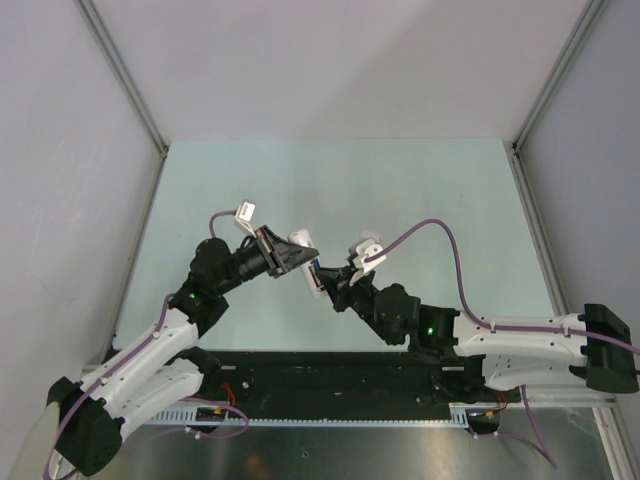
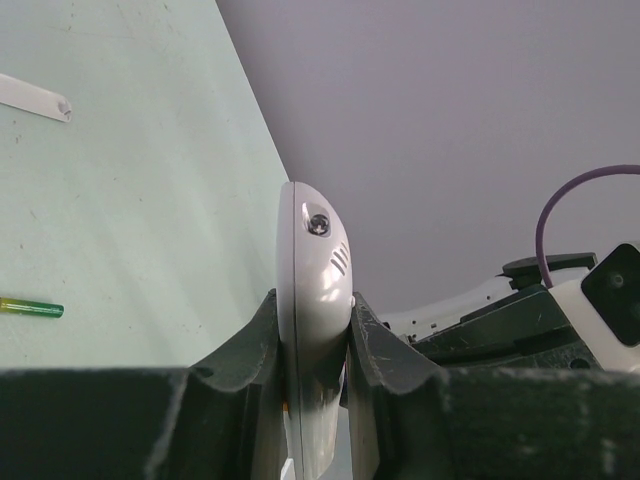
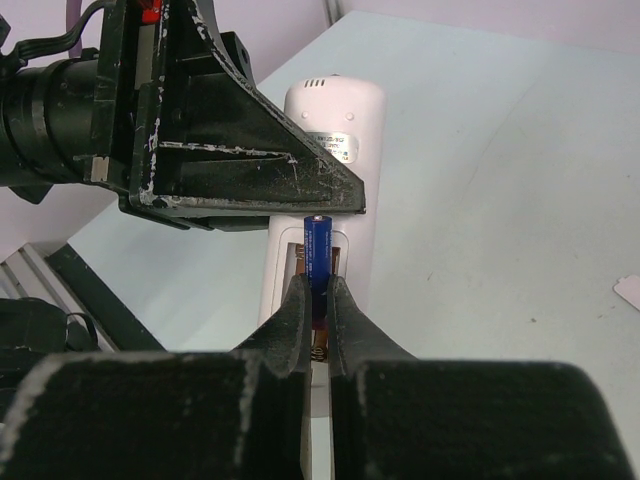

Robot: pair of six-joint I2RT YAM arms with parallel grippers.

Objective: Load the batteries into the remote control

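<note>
White plastic remote control [image 3: 335, 130], held off the pale green bench [image 1: 420, 190] near its middle, between the two arms. The left claw [image 2: 315, 305] is pressed together on the remote: its two dark fingers clamp the handset's front and back faces, so the left wrist view shows the handset edge-on. A small dark round lens and three short slits show on the free rounded end.

From the right wrist view the remote's back faces the camera. It carries a small printed label [image 3: 330, 148] near the upper end. The recessed compartment [image 3: 300, 262] lies open lower down, just beyond the edge of the left claw's finger.

The right claw [image 3: 320, 285] is closed on a dark blue-purple battery [image 3: 318, 240] and pinches its lower half between the narrow fingertips. The battery lies lengthwise over the open compartment, its capped end pointing toward the label. Whether it is seated against the contacts cannot be told, since the fingers hide its lower end.

A green battery [image 2: 30, 309], yellowish at one end, lies flat on the bench at the left edge of the left wrist view, well apart from the remote. A flat white strip [image 2: 35, 98] lies on the bench farther off in the same view; what it is cannot be told. A purple cable [image 2: 560, 200] arches over the right arm.

From above, the two claws meet at the centre of the bench, tips nearly touching around the remote.
</note>
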